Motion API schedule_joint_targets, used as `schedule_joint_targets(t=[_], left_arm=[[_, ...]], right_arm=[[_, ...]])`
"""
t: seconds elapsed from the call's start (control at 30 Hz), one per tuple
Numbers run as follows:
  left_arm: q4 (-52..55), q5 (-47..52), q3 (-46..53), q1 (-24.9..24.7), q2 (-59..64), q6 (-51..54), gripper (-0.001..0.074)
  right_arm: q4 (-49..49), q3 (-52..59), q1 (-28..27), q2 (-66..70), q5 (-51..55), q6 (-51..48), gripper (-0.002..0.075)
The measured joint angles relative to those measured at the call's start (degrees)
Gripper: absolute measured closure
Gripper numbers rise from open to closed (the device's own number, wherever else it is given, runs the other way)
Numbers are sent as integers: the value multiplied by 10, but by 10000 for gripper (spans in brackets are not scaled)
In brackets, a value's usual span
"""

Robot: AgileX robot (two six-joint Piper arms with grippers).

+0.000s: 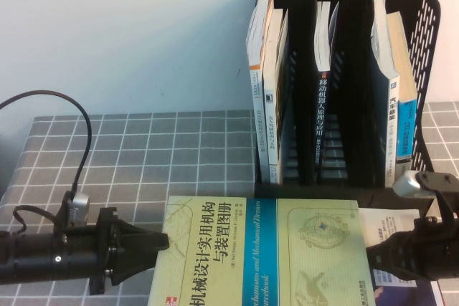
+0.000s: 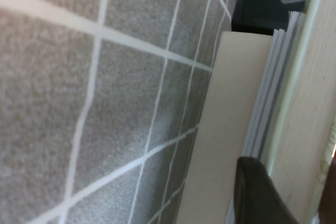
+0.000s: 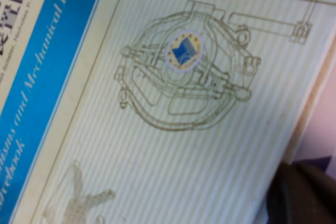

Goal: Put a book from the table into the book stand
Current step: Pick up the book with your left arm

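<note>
The book [image 1: 265, 256], pale yellow-green with a blue band and black Chinese title, lies flat at the front of the table [image 1: 143, 155], between my two grippers. My left gripper [image 1: 163, 241] is at its left edge; in the left wrist view its dark fingers [image 2: 257, 195] straddle the book's page block [image 2: 307, 129]. My right gripper [image 1: 367, 256] is at the book's right edge; in the right wrist view one finger [image 3: 304, 195] lies on the cover's edge [image 3: 173, 129]. The black book stand [image 1: 430, 48] stands upright at the back right.
All three slots of the stand hold upright books [image 1: 267, 84], with gaps beside them. A white magazine [image 1: 387, 223] lies under the book's right side. The left arm's cable [image 1: 79, 120] loops over the table's left part. A white wall is behind.
</note>
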Motion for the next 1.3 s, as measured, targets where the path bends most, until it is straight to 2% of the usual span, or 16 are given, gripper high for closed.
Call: schedule_joint_targets(t=[0.1,0.17,0.37,0.47,0.57,0.77,0.97,1.1,1.3], left_arm=[[1,0,0,-2,-1,0,514],[1,-5,-1,-11,-4,1,482],[4,-16,-1,-39,-4,3,186],[7,-17,-1,-41,-4,3,136],[9,-18,-1,-41,-4,11,163],[3,-19,-1,-50,-4,18,290],[0,-19,-1,-63,-4,25,327],[1,-10,-1,-60,-4,40,438],[3,-9,-1,-59,-8,49,439]], right_arm=[[0,0,0,0,0,0,729],[-1,0,0,0,0,0,729],[-1,0,0,0,0,0,729],[-1,0,0,0,0,0,729],[-1,0,0,0,0,0,729],[-1,0,0,0,0,-2,729],[9,0,0,0,0,-23,729],[9,0,0,0,0,-28,729],[10,0,1,-4,-1,-44,729]])
